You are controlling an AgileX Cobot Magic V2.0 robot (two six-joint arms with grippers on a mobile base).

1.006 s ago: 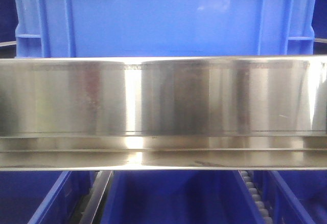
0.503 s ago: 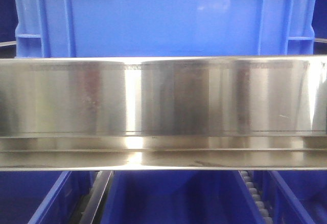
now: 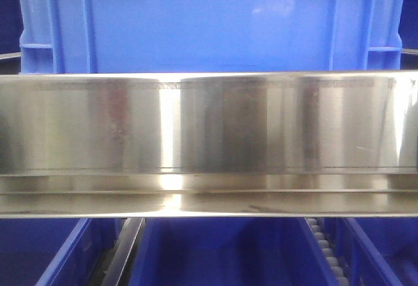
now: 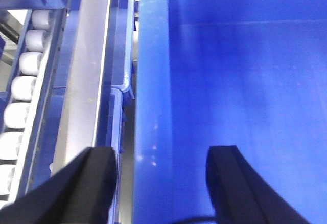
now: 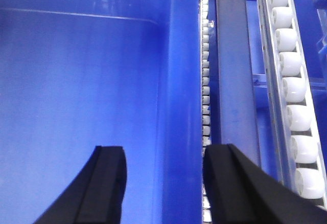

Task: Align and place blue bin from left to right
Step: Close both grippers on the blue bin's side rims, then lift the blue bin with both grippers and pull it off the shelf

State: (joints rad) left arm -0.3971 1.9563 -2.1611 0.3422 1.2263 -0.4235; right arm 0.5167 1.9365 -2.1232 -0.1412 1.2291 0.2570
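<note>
Blue bin [image 3: 209, 21] fills the top of the front view, above and behind a wide stainless rail [image 3: 209, 123] that runs across the whole frame and hides the bin's lower part. Its smooth centre panel faces the cam, w/ vertical ribs and grid-like rim boxes near both corners, and it spans nearly the full width. Wrist cams show its inside as smooth blue floor and walls. Left gripper [image 4: 163, 183] hangs over the bin's left wall [image 4: 153, 81], released: black fingers are spread wide, one outside the wall and the other inside the bin, w/ gaps to the wall on both sides, so nothing is clamped. Right gripper [image 5: 166, 183] straddles the right wall [image 5: 179, 81] the same way, also spread. Its inner finger is well clear over the bin interior and its outer finger is just beside the wall's outer face; can't tell if it touches. Outside the left wall is a neighbouring blue crate [image 4: 118, 55] just beside it, then a steel strip [image 4: 87, 55], then big white rollers [image 4: 23, 91] at far left. Outside the right wall are small white rollers [image 5: 206, 81] next to the bin, a grey rail [image 5: 235, 81], then larger white rollers [image 5: 288, 81]. Below the stainless rail in the front view are lower blue crates [image 3: 215, 253], w/ a roller track [image 3: 323, 247] at right and a metal bar [image 3: 124, 250] at left.
</note>
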